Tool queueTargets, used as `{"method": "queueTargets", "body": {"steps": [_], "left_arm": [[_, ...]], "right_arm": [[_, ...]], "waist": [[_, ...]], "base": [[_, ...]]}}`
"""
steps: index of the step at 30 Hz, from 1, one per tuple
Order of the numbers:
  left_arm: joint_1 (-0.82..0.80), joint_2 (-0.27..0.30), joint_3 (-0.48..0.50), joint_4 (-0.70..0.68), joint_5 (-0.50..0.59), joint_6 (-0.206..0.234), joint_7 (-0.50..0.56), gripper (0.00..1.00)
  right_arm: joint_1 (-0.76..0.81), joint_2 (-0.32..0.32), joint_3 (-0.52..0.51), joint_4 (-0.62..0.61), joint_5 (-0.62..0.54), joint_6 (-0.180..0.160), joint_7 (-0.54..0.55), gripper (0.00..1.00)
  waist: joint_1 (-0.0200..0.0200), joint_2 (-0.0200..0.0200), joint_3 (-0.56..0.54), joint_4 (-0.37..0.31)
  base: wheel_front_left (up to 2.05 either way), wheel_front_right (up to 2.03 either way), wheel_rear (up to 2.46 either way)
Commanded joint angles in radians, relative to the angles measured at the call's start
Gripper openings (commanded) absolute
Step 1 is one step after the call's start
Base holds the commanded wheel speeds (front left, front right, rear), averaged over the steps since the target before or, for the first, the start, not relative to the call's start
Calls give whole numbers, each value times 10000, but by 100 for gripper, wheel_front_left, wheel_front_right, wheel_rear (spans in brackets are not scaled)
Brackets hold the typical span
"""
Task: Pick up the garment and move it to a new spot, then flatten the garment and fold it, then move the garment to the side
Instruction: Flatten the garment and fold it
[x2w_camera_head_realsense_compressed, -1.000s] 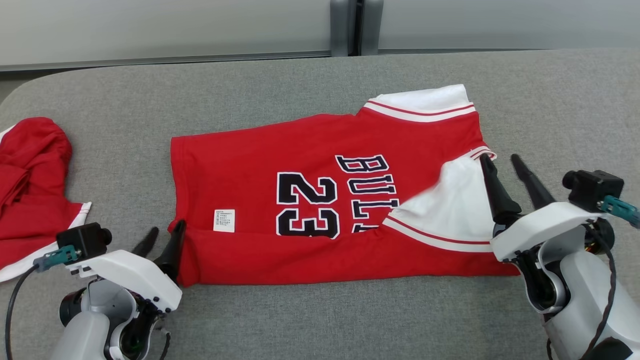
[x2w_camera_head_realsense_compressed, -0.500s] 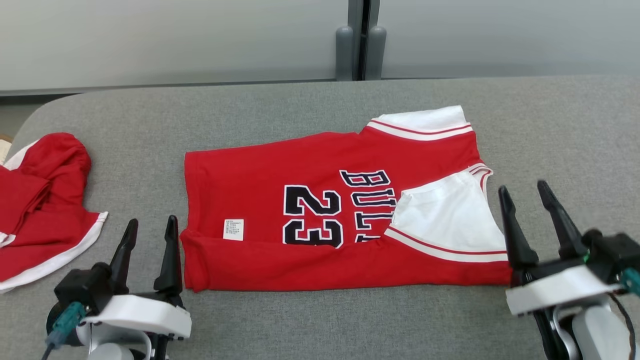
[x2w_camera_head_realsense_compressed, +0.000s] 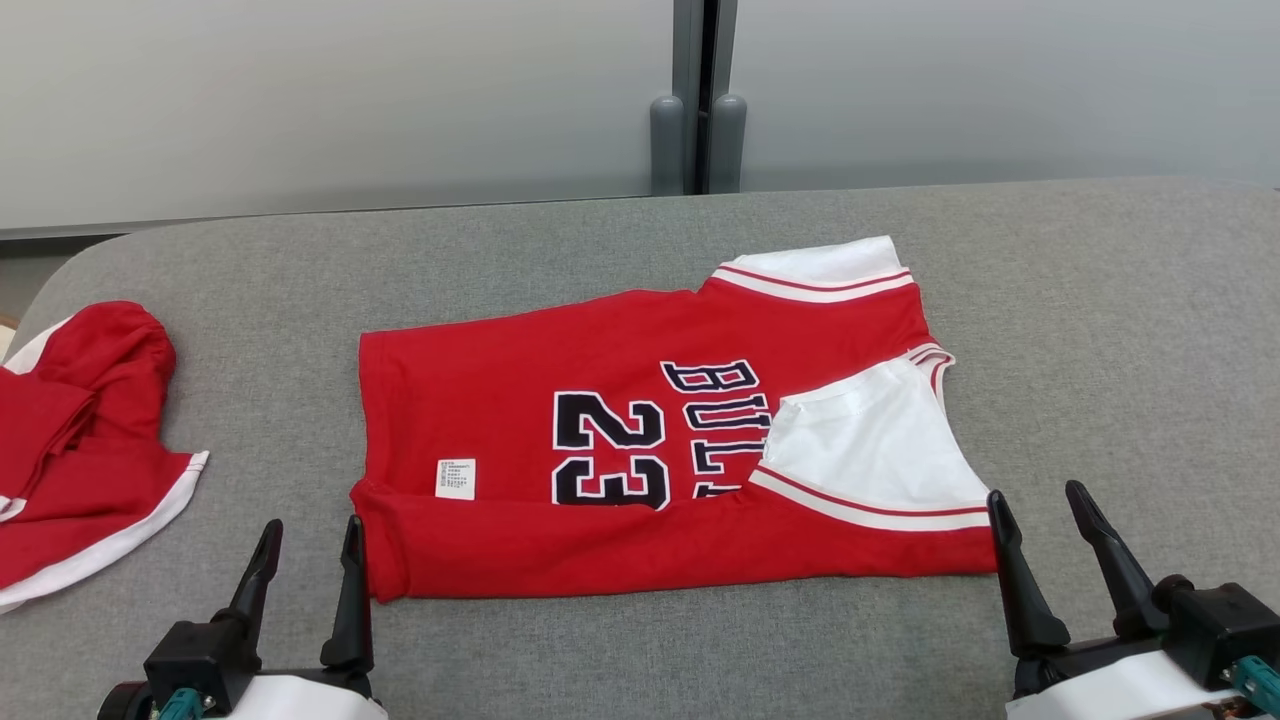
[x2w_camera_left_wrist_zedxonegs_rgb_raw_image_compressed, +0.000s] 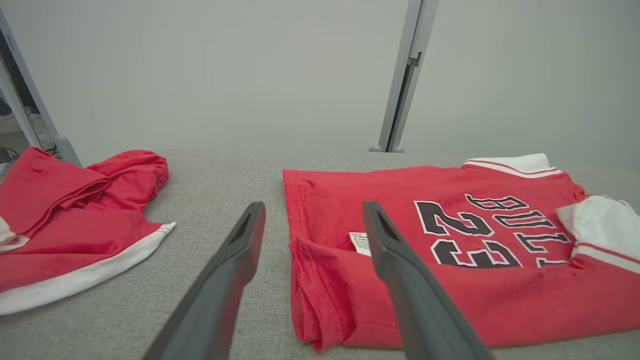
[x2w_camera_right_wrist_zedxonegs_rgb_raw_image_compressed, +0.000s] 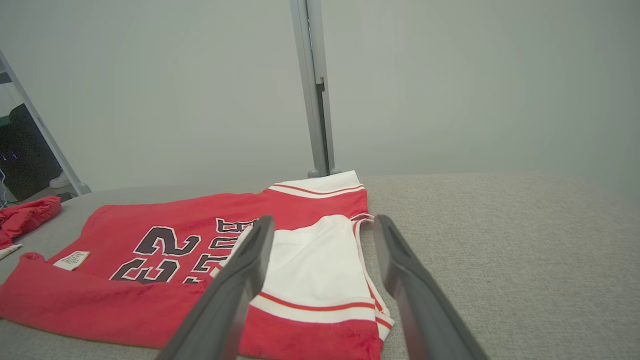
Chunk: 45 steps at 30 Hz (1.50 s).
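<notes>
While left gripper (x2w_camera_head_realsense_compressed: 312, 523) and right gripper (x2w_camera_head_realsense_compressed: 1034, 491) gape empty, one jersey (x2w_camera_head_realsense_compressed: 600, 420) lies at their 1 and 11 o'clock; one red heap (x2w_camera_head_realsense_compressed: 80, 450) at 9.

Bright, even, diffuse light throughout. The garment (x2w_camera_head_realsense_compressed: 500, 400) casts only a thin shadow on the worktop (x2w_camera_head_realsense_compressed: 1100, 300). Wrist views warp towards their edges.

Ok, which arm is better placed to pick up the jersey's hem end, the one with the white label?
Left. The left gripper, open, sits right beside the hem corner of the jersey, close to the white label. The right gripper, also open, is at the opposite end by the white sleeve.
</notes>
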Motion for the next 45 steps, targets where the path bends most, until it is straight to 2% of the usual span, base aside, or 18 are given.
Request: {"method": "queueTargets", "body": {"steps": [1,13,21,33,34,35,36,37,45], "left_arm": [[68,35,73,50,68,6,-46,100],[36,-80,138,360,178,-269,-52,100],[-470,-265,-227,1447,23,-678,-49,100],[-1853,-693,-212,4051,-536,-1455,-4,100],[-1859,-684,-178,4192,-573,-1444,8,89],[-1856,-692,-137,4295,-645,-1481,13,38],[-1868,-686,-70,4378,-700,-1532,15,5],[-1855,-668,-1,4437,-773,-1562,13,0],[-1534,-430,199,4009,-722,-1805,-28,0]], "right_arm": [[96,24,-33,-142,-34,-3,70,100],[195,118,-29,-250,-21,-3,262,100],[-145,-53,-205,507,216,-3,258,100],[-1788,-82,130,3870,822,-3,-57,100],[-1899,-69,165,4047,888,-3,-121,95],[-1953,-33,223,4262,997,-3,-80,55],[-1975,-7,332,4444,1099,-3,22,29],[-2046,-37,395,4564,1173,-3,-41,0],[-2098,-333,614,4844,1800,-16,-578,0]], "waist": [[0,-1,0,-15],[0,-1,-4,33],[0,-1,456,96],[0,-1,1579,238],[0,-1,1599,240],[0,-1,1607,242],[0,-1,1604,242],[0,-1,1601,245],[0,-1,1364,341]], "base": [[0,0,0],[0,0,0],[0,0,0],[0,0,0],[0,0,0],[0,0,0],[0,0,0],[0,0,0],[0,0,0]]}}
